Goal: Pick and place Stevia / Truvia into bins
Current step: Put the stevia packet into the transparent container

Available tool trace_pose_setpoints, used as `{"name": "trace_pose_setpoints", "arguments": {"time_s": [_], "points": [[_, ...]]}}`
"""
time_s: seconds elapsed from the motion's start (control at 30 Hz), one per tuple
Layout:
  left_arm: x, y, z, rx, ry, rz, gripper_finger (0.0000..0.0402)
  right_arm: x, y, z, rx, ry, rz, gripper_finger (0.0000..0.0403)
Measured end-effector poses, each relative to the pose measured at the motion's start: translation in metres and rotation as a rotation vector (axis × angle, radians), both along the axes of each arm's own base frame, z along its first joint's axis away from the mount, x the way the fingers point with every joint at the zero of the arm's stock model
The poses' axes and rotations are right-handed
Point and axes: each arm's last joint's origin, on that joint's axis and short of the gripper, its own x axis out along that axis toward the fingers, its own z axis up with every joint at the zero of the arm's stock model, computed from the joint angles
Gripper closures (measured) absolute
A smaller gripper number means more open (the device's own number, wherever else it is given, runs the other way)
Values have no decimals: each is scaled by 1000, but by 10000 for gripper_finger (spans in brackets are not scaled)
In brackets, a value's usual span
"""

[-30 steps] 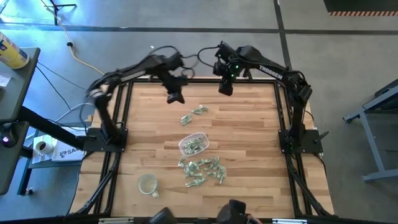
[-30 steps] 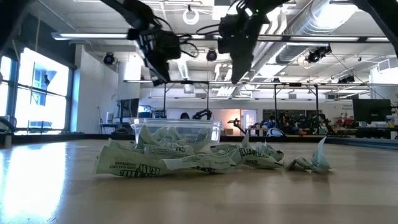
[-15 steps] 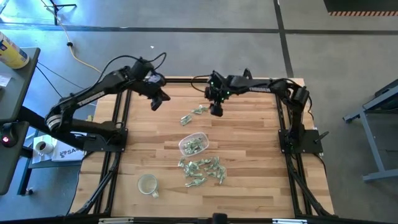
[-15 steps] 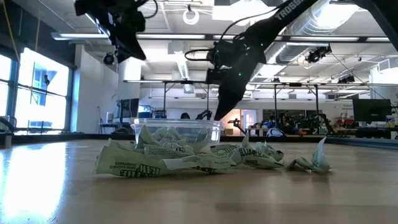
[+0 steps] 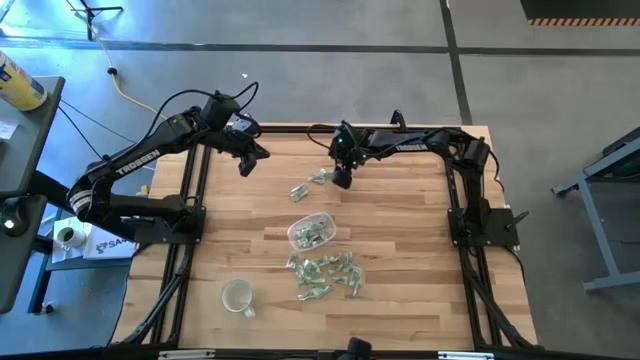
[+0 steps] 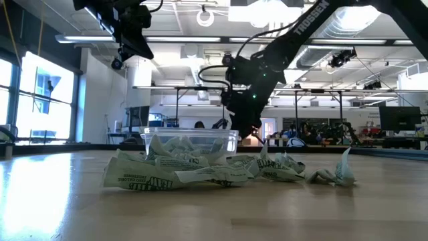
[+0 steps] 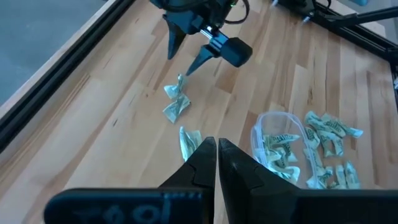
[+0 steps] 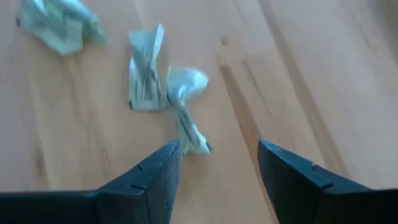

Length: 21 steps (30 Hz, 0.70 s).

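Picking step in hand: right pincer (image 5: 341,181) lowered over the small cluster of loose sachets (image 5: 312,184) just above centre of the high view, jaws spread and holding nothing, with 1 twisted green-and-white sachet (image 8: 184,109) lying between the fingertips (image 8: 163,163) in the right wrist view and a 2nd sachet (image 8: 145,70) just beside it. Seen also from the left wrist camera: right pincer (image 7: 188,57) poised above the crumpled pair (image 7: 176,102) on the bare wood table (image 5: 400,230). Left pincer (image 5: 245,166) parked in the air toward the upper left of the high view, well apart from any packet, jaws almost closed with only a thin gap showing at the tips (image 7: 216,149), empty. Clear tub (image 5: 311,231) near frame centre, already carrying several sachets; main heap of Stevia / Truvia sachets (image 5: 325,274) just below it, untouched for now, and a round clear cup (image 5: 237,296) at lower left, apart from the work. Judged as an early grasp, most packets not yet binned. Next move calls for a short descent to the wood, closing on the thin paper without pinching both neighbours, then a lift and carry down-frame to the tub for release.
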Motion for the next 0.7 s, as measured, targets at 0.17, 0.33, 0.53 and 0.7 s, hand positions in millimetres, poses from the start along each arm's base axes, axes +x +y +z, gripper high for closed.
{"name": "trace_pose_setpoints", "arguments": {"time_s": [0.17, 0.33, 0.53, 0.7], "points": [[0, 0, 0, -21, -2, 18, 346, 0, 3, -8, -34, 52, 88, 205], [0, 0, 0, -35, -4, 31, 346, 3, 2, -5, -73, 34, 109, 207], [0, 0, 0, -51, -6, 45, 346, 10, 6, 0, -68, 5, 170, 208], [0, 0, 0, -51, -6, 46, 346, 11, 10, -1, -65, 5, 182, 209]]}}
